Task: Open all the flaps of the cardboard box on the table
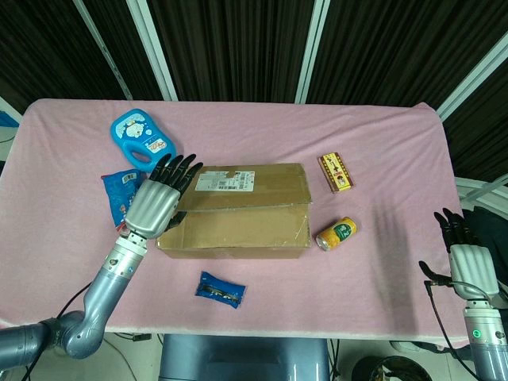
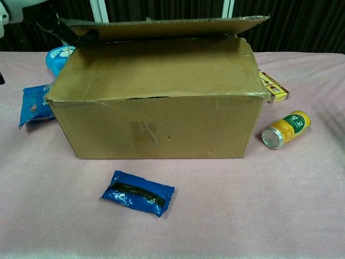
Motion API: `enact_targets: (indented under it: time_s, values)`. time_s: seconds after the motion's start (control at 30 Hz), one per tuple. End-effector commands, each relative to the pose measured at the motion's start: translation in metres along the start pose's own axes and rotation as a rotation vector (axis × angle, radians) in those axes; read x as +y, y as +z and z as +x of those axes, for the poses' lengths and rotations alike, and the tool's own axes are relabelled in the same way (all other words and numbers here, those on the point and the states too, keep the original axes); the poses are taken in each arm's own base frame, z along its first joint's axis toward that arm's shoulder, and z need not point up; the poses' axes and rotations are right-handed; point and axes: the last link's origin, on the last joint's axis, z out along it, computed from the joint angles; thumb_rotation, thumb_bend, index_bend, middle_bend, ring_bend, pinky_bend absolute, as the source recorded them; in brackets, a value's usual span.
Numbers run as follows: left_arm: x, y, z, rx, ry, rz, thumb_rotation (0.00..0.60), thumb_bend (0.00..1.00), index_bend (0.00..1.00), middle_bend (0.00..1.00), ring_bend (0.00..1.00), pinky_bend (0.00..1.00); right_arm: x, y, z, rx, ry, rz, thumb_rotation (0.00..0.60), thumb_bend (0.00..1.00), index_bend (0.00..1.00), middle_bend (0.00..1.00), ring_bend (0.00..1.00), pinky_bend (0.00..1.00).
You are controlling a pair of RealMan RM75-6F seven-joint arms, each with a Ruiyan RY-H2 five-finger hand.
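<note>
The brown cardboard box stands mid-table on the pink cloth, seen from the front in the chest view. Its far long flap is raised off the top and tilts up. The near long flap lies flat and closed. My left hand grips the left end of the raised flap, fingers spread on top; in the chest view dark fingertips show under that corner. My right hand hangs at the table's right edge, far from the box, fingers apart and holding nothing.
A light blue bottle and a blue snack bag lie left of the box. A small blue packet lies in front of it. A yellow can and a small red-yellow carton lie to its right.
</note>
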Motion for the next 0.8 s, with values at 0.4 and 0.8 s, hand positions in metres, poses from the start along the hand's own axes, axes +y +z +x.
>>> enact_targets:
  time_s: [0.4,0.8]
  values:
    - [-0.029,0.072,0.029,0.104,0.169,0.040,0.600,0.44,0.00,0.00,0.00,0.00,0.000,0.000,-0.002,-0.015,0.024,-0.020,0.568,0.30,0.00,0.00,0.00,0.24]
    - [-0.053,0.122,0.038,0.143,0.263,0.113,0.600,0.44,0.00,0.00,0.00,0.00,0.001,0.001,-0.003,-0.024,0.036,-0.043,0.569,0.30,0.00,0.00,0.00,0.24]
